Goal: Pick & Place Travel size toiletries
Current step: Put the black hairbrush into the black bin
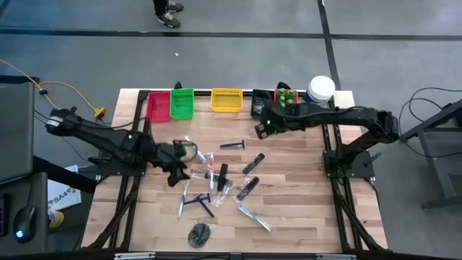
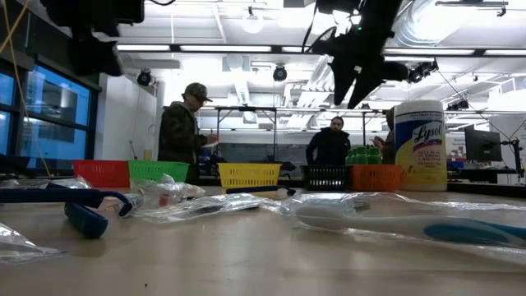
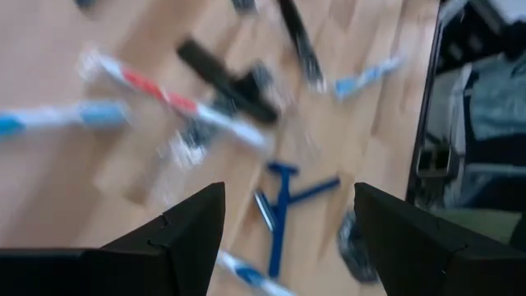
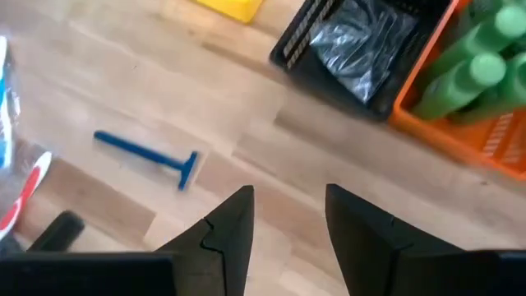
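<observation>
The travel size toiletries lie scattered on the wooden table (image 1: 303, 209): blue razors (image 1: 232, 144) (image 1: 198, 203), clear-wrapped toothbrushes (image 1: 254, 217), black tubes (image 1: 252, 164) and a dark mesh puff (image 1: 199, 234). Green bottles (image 4: 468, 70) stand in an orange bin (image 1: 287, 100). My left gripper (image 3: 288, 238) hangs open above the left part of the pile (image 1: 177, 165), over a blue razor (image 3: 283, 205). My right gripper (image 4: 288, 214) is open and empty, raised over bare wood near the black bin (image 4: 353, 41), beside a lone blue razor (image 4: 148, 156).
Red (image 1: 157, 107), green (image 1: 182, 103) and yellow (image 1: 226, 100) mesh bins line the far edge. A white jar with a yellow label (image 2: 419, 144) stands at the far right corner. People stand in the room behind the table (image 2: 185, 123).
</observation>
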You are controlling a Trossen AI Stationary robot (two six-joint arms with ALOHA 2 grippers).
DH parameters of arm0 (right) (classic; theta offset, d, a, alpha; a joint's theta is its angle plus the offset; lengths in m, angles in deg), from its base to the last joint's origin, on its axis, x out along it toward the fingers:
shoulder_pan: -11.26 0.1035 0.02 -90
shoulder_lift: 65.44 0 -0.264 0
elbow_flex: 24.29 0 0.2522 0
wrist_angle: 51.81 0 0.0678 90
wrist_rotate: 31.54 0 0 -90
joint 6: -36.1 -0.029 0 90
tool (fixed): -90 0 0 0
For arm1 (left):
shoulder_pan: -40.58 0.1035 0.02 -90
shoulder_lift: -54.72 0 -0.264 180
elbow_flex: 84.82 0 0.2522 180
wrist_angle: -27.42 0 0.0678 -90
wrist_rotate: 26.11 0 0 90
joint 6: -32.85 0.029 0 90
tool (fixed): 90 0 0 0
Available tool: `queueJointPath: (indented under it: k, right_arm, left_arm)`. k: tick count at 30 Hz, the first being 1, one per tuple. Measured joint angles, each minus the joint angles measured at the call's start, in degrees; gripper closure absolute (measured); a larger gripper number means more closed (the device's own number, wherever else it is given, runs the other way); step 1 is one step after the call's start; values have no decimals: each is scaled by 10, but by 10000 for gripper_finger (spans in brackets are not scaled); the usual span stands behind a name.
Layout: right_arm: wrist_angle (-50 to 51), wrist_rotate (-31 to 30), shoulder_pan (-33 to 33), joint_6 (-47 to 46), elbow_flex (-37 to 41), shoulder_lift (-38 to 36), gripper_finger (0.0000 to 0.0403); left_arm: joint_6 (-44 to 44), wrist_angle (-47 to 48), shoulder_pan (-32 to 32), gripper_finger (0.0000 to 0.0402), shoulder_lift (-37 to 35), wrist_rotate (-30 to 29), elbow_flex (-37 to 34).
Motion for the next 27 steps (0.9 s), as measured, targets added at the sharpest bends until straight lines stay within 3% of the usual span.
queueJointPath:
  k: [12, 17, 27]
  right_arm:
    - [57, -40, 120, -101, 0, 0, 261]
    - [77, -58, 148, -98, 0, 0, 261]
    - [99, -71, 174, -32, 0, 0, 261]
  left_arm:
    - [-219, -25, -145, 140, 117, -8, 0]
    - [-300, -98, -171, 140, 180, -12, 7]
    - [-361, -70, -185, 140, 343, -17, 118]
